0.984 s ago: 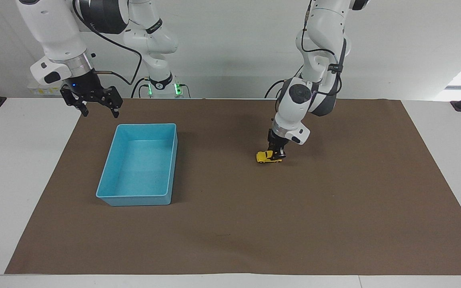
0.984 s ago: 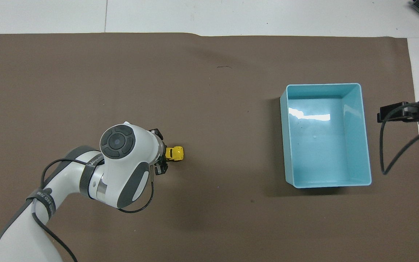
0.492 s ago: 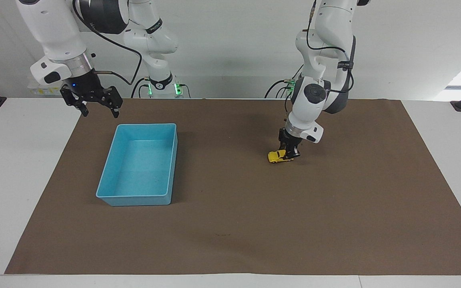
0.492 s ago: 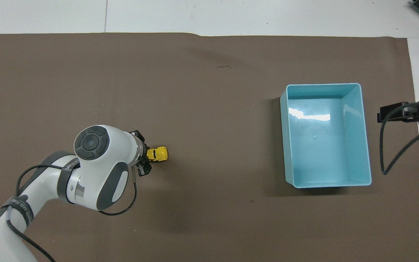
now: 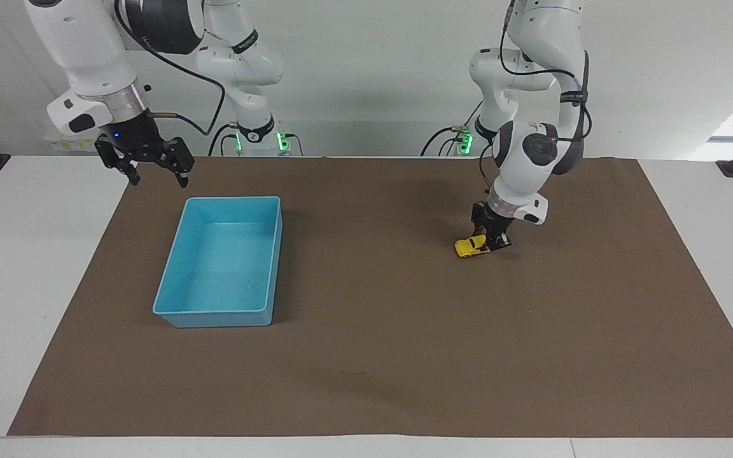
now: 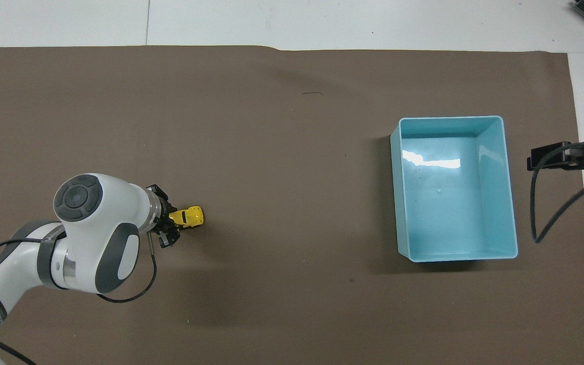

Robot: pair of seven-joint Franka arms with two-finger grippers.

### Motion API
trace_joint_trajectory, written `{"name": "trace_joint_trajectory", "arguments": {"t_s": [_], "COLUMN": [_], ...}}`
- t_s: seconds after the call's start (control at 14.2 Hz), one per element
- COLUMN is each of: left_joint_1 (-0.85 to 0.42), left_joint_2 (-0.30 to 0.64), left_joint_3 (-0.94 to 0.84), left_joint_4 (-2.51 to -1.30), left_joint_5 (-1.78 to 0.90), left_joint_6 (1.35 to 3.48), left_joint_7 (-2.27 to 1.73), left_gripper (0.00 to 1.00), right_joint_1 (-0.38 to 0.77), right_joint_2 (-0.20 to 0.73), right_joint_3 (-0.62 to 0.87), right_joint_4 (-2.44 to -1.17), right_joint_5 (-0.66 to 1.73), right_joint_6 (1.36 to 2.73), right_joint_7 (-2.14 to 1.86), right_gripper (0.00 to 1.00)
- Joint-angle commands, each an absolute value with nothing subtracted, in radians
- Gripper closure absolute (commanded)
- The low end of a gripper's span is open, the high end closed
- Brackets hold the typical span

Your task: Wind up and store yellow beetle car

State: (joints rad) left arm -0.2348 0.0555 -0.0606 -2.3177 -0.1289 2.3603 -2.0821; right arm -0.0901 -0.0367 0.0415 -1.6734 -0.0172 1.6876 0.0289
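Yellow car: the tiny bright yellow beetle-shaped toy car [image 5: 472, 246] sat on the brown paper mat [image 5: 366, 356], wheels down as far as I could tell, toward my left arm's end of the table and well apart from the bin.

Left gripper: my left gripper [image 5: 492, 242] was right down at the mat, fingers closed around the rear part of the car, whose nose stuck out toward the bin's end of the table. In the overhead view that grip showed just past my own wrist.

Right gripper: my right gripper [image 5: 156, 170] hung in the air with its fingers spread wide and nothing in them, over the edge of the mat just beside the bin. That arm was waiting.

Blue bin: the light blue rectangular plastic bin [image 5: 175, 316] stood open on the mat toward my right arm's end, and there was nothing inside it.

Done: I had the car firmly in hand, low enough that the wheels could be dragged along the mat to load the spring. By my reading this was the winding step.

Left to do: whether the spring was wound at all, I couldn't say. Storing had not begun; the car had the whole stretch of mat to cross to the bin.
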Motion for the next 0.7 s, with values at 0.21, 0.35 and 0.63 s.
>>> {"name": "trace_joint_trajectory", "arguments": {"t_s": [0.21, 0.35, 0.63], "left_joint_1": [-0.172, -0.172, -0.178], "left_joint_2": [0.100, 0.095, 0.095], "left_joint_3": [-0.060, -0.060, -0.063], "left_joint_4": [-2.342, -2.332, -2.193], "left_joint_5": [-0.117, -0.117, -0.117], "left_joint_6": [2.364, 2.344, 2.179], "left_joint_7": [-2.029, -2.029, -2.036], "left_gripper": [0.69, 0.34, 0.00], "right_joint_1": [-0.091, -0.091, -0.091], "right_joint_2": [-0.044, -0.044, -0.044], "right_joint_3": [0.049, 0.049, 0.049], "right_joint_4": [-1.683, -1.683, -1.683], "right_joint_5": [-0.018, -0.017, -0.018], "right_joint_6": [1.694, 1.694, 1.694], "right_joint_7": [0.044, 0.044, 0.044], "right_gripper": [0.00, 0.00, 0.00]}}
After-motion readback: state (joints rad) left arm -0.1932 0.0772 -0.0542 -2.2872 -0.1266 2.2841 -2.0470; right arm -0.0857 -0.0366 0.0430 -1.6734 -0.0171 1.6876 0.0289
